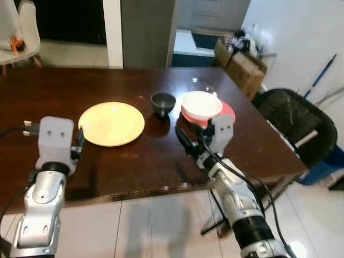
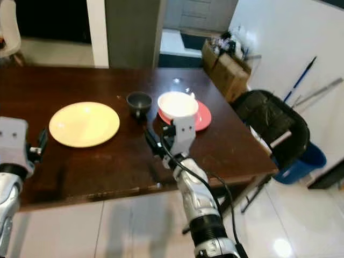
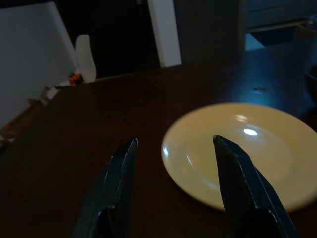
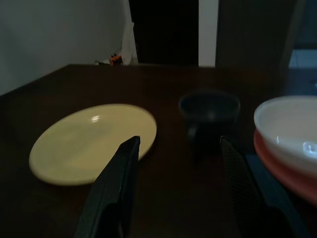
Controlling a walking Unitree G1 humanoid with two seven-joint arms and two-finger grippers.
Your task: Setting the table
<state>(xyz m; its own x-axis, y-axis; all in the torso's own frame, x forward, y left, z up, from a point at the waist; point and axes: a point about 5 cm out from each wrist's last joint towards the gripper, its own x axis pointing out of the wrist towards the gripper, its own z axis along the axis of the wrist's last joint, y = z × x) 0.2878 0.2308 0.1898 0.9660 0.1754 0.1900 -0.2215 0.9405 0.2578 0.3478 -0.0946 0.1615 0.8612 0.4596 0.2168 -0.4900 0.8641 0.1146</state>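
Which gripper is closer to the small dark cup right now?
Right. The right gripper sits just in front of the dark cup; the left gripper is off by the yellow plate's left side.

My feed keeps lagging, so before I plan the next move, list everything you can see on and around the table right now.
Round yellow plate: one, pale yellow, table's left-centre, before the left gripper.
Small dark bowl: one, dark grey, between the yellow plate and the white bowl.
White bowl: one, white, sitting on the red plate.
Flat red plate: one, coral red, under the white bowl, right of centre.
Dark wooden table: one, dark brown, holds all dishes.
Black chair: one, black, beside the table's right end.
Cardboard box: one, brown, on the floor beyond the table.
White chair: one, far left.
Left gripper: black jaws open, at the yellow plate's edge.
Right gripper: black jaws open, facing the dark bowl.
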